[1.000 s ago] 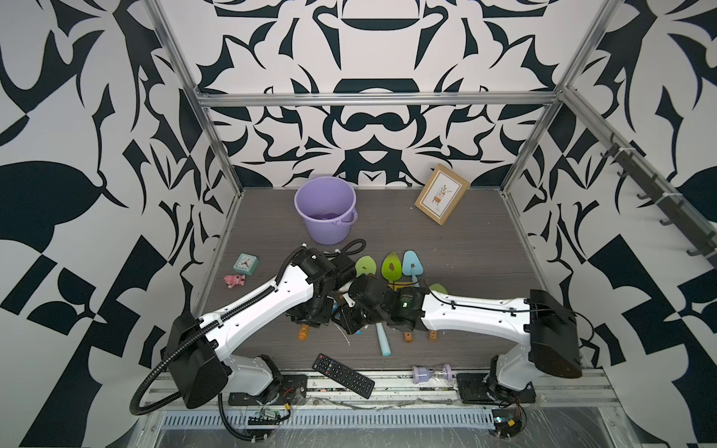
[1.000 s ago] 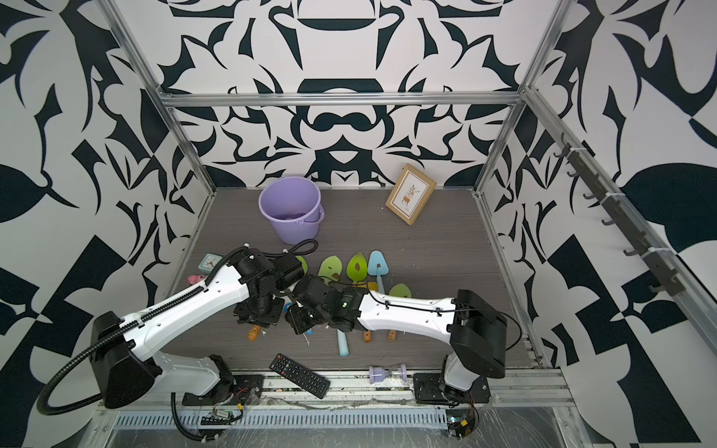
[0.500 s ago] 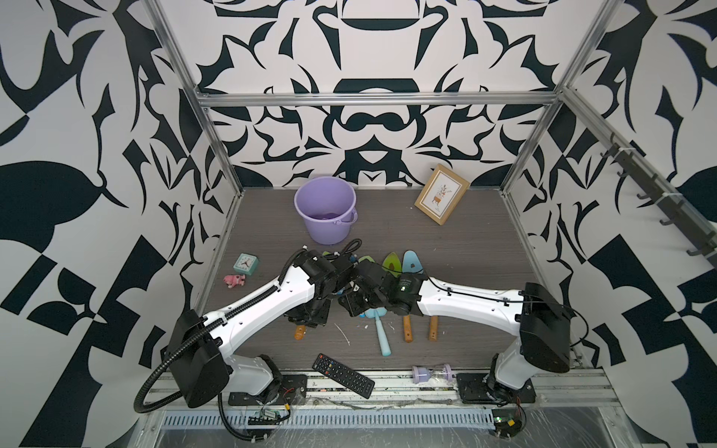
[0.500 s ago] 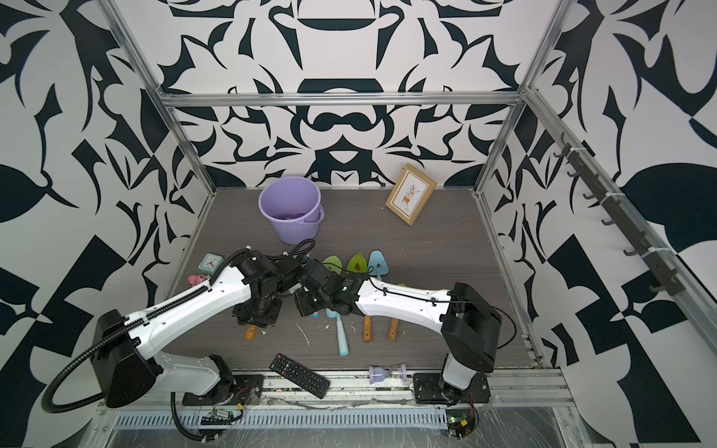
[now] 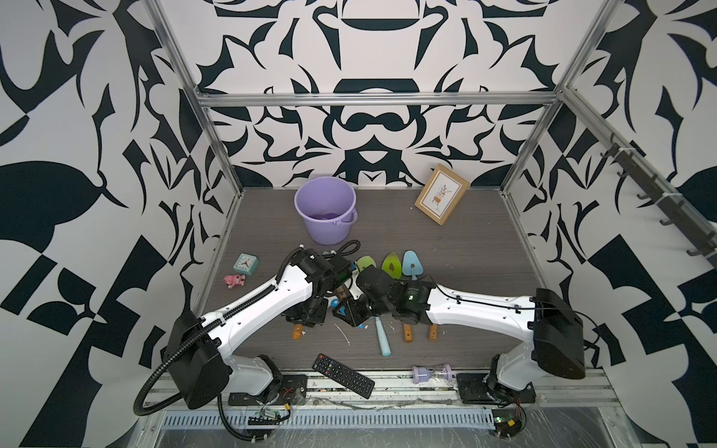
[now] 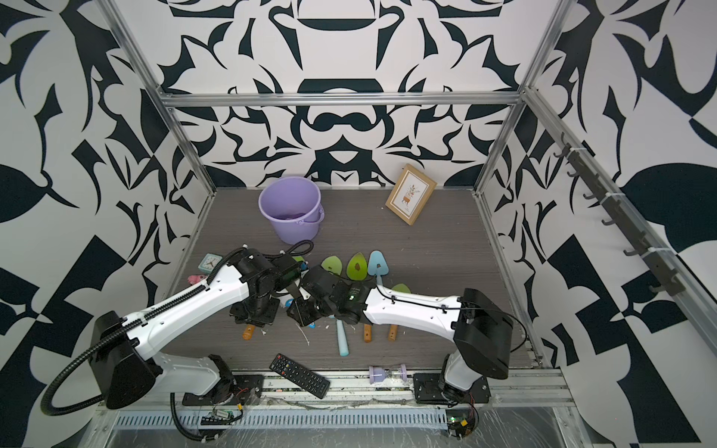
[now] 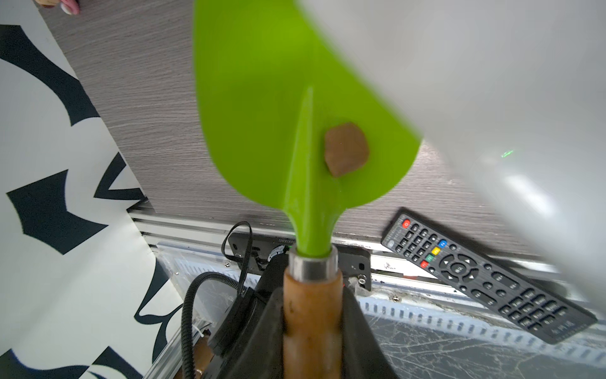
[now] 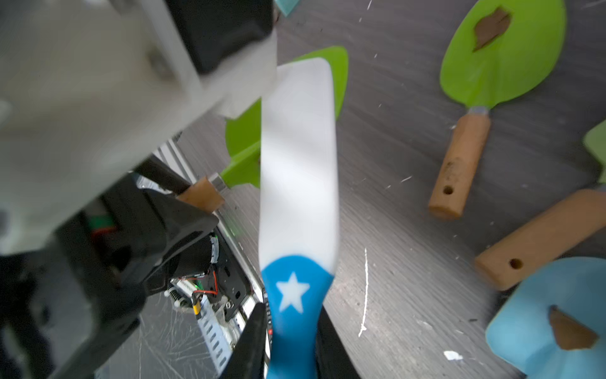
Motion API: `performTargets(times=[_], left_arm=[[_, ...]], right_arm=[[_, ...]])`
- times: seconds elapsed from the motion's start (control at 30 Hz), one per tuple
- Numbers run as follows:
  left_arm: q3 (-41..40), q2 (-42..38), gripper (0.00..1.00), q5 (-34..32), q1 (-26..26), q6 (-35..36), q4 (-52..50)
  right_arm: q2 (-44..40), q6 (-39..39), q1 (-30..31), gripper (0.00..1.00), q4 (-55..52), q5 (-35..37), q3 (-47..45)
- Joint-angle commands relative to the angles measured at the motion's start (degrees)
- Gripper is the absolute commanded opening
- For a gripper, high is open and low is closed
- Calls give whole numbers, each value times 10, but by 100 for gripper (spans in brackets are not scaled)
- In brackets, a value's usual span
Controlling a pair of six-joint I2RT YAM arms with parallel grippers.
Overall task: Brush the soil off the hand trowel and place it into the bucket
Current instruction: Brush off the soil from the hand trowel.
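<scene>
Lilac bucket [image 5: 325,209] upright, 12 o'clock from arms' meeting point, well apart. Trowel side: left gripper [image 7: 311,315] clamped on wooden handle of green trowel [image 7: 262,115]. Tool side: right gripper [image 8: 290,338] holds white spatula [image 8: 296,147], blue handle, beside blade. One brown soil [image 7: 346,149] clump on blade near neck. Step, likely: brushing. Next: sweep across clump. Spatula-blade contact unclear due to blur; top views hide both grips.

Green trowel [image 8: 244,144] partly behind blurred white spatula [image 8: 298,157]
</scene>
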Motion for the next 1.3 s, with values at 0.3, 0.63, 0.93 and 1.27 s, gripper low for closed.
performTargets(times=[0.3,0.63,0.93,1.27], left_arm=[[18,7,0,-14,1,0,-18],[21,31,0,-58,2,-13,-37],[26,34,0,-67,2,-16,-46],[10,-6,0,14,7,-2,34]], right_arm=[[21,-17,12,0,-33,-51,36],[-39,-17,7,0,-146,74,13],[-57,-27,8,0,-59,45,3],[-63,1,-30,0,-43,54,-29]])
